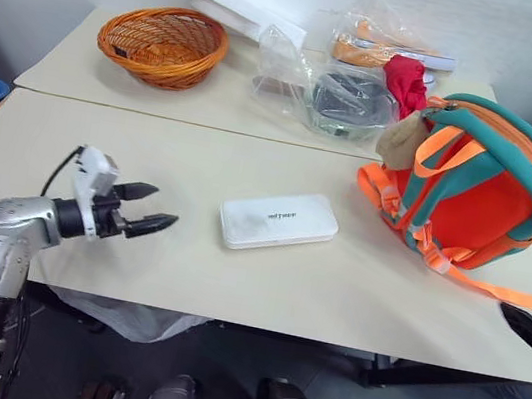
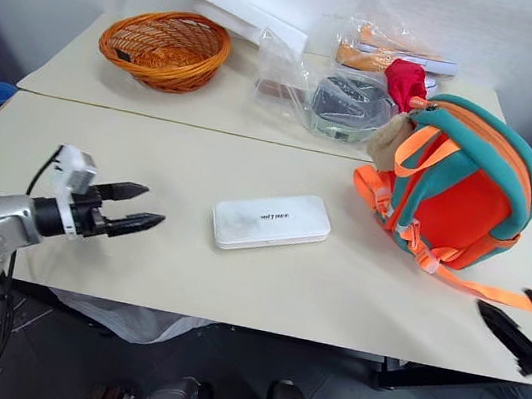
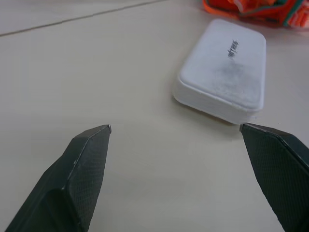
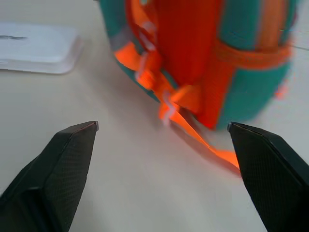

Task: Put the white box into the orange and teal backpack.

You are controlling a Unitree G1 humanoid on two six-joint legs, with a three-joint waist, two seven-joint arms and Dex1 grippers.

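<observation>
Two cream tables [image 1: 232, 285] butted against a white wall — white box [image 1: 278, 221] flat mid-front table, orange and teal backpack [image 1: 475, 187] to its right — left gripper [image 1: 148, 209] and right gripper [image 2: 520, 321] both spread wide, empty.

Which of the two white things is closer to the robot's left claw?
The flat white box with rounded corners and dark lettering, lying mid-table just ahead of the open left gripper. The long white foam slab lies at the far edge, behind the wicker basket.
</observation>
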